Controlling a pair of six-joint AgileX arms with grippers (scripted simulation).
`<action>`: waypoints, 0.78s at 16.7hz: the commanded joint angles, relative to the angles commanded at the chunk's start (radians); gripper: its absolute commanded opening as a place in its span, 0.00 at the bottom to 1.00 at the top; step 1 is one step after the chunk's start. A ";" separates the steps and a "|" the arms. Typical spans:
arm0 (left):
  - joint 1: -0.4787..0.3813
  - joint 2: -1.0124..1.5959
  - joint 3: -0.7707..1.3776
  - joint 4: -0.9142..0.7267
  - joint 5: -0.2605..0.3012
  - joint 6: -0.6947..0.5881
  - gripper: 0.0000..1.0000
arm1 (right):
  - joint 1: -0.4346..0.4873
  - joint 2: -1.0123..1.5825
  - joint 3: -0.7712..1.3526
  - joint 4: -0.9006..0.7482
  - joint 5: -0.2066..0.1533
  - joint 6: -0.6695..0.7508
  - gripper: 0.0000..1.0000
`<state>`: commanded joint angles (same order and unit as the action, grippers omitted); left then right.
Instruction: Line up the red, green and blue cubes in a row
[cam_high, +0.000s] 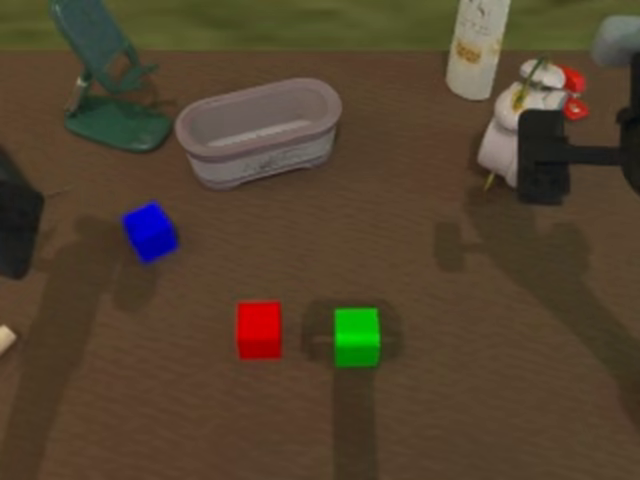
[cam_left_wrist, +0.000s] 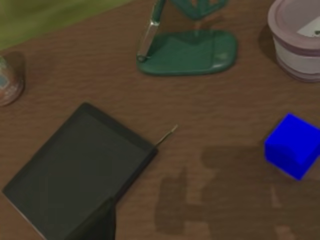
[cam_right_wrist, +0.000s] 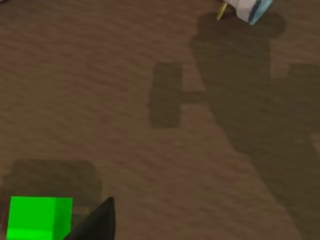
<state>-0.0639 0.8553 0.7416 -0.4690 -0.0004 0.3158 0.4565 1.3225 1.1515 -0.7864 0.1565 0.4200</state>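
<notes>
Red and green cubes side by side, blue cube apart.

The red cube (cam_high: 259, 329) sits just left of the green cube (cam_high: 357, 336) near the table's front; the blue cube (cam_high: 150, 232) lies farther left, below the oval tub (cam_high: 259, 132). The right gripper (cam_high: 543, 157) hovers well away at the right edge in front of a white object (cam_high: 477, 45); whether it is clenched cannot be told.

Soft, even light (long arm shadows), slightly blurred.
</notes>
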 joint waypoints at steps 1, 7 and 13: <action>-0.010 0.121 0.089 -0.059 -0.001 0.039 1.00 | -0.037 -0.110 -0.093 0.049 0.005 -0.040 1.00; -0.069 0.793 0.584 -0.393 -0.004 0.255 1.00 | -0.253 -0.742 -0.652 0.358 -0.010 -0.261 1.00; -0.115 1.239 0.972 -0.632 -0.001 0.416 1.00 | -0.394 -1.149 -1.025 0.642 -0.096 -0.388 1.00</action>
<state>-0.1790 2.0945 1.7132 -1.1007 -0.0012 0.7320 0.0626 0.1730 0.1263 -0.1439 0.0600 0.0318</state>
